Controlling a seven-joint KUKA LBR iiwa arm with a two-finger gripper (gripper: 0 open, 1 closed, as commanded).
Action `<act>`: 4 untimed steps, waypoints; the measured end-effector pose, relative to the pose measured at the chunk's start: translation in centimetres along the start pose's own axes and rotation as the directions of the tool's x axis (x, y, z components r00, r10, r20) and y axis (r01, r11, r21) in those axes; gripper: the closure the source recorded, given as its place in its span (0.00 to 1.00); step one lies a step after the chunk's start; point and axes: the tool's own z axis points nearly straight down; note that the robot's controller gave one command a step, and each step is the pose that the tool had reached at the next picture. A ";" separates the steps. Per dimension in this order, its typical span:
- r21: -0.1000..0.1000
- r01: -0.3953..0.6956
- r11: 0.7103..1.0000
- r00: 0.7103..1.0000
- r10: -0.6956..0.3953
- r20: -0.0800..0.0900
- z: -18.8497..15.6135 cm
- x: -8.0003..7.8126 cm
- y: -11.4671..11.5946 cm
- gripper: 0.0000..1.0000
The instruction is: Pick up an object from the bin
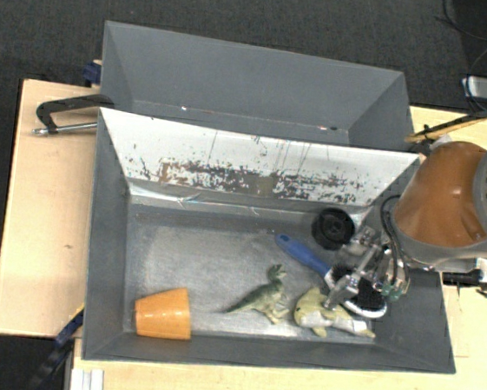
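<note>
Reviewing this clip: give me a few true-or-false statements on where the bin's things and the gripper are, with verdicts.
1. The orange cup lies near the lower left corner of the bin as the camera sees it. True.
2. The green dinosaur toy sits inside the cup. False: it lies on the bin floor, apart from the cup, to its right.
3. The gripper is at the bin's right end, by a pale toy figure. True.
4. The black round thing lies against the left wall. False: it lies back right, near the arm.
</note>
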 end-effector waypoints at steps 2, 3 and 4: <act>0.005 -0.793 0.609 0.609 0.793 -0.010 2.7 0.0 -0.8 0.00; 0.001 -0.791 0.612 0.612 0.791 -0.013 2.5 -0.1 -0.5 1.00; -0.001 -0.789 0.614 0.614 0.789 0.001 -1.9 -0.3 -0.4 1.00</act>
